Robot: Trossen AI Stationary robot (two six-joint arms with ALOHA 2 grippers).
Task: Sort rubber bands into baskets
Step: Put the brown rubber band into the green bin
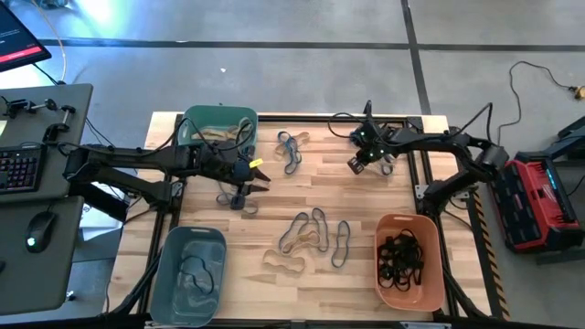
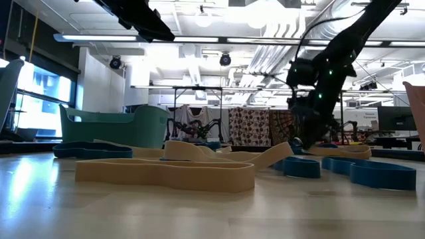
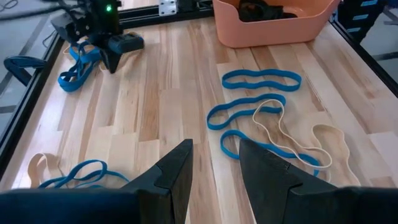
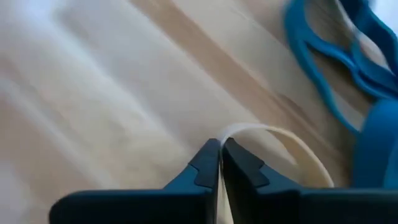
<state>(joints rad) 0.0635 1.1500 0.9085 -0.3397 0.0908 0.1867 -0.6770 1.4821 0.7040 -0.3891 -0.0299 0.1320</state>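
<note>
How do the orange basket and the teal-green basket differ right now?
The orange basket sits at the table's near right corner; the teal-green basket sits at the far left. The orange one holds black rubber bands; the teal-green one holds tan bands. Both are rounded plastic tubs.

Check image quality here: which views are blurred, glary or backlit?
Right wrist view: the wood is smeared, though the right gripper, shut on a tan band, stays sharp. Low view: bright ceiling lights leave the arm dark, and the nearest tan band is soft. High and left wrist views: evenly lit.
</note>
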